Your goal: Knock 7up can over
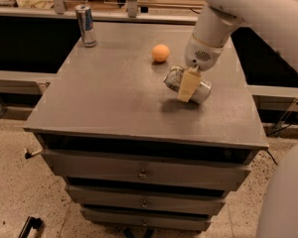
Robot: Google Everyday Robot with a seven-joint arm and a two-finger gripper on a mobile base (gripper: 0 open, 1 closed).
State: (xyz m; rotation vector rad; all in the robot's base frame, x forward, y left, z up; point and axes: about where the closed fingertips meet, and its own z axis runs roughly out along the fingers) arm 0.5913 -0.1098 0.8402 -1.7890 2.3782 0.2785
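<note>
1 white-and-green metal 7up can [202,91] sits tipped nearly onto its side, on or just above the right part of the grey cabinet surface [114,98], near a small orange ball [160,53]. Let go carelessly, it could roll off the front edge. The robot's hand [188,88] pinches the can, with 1 beige finger [186,85] across its front and the other hidden.
</note>
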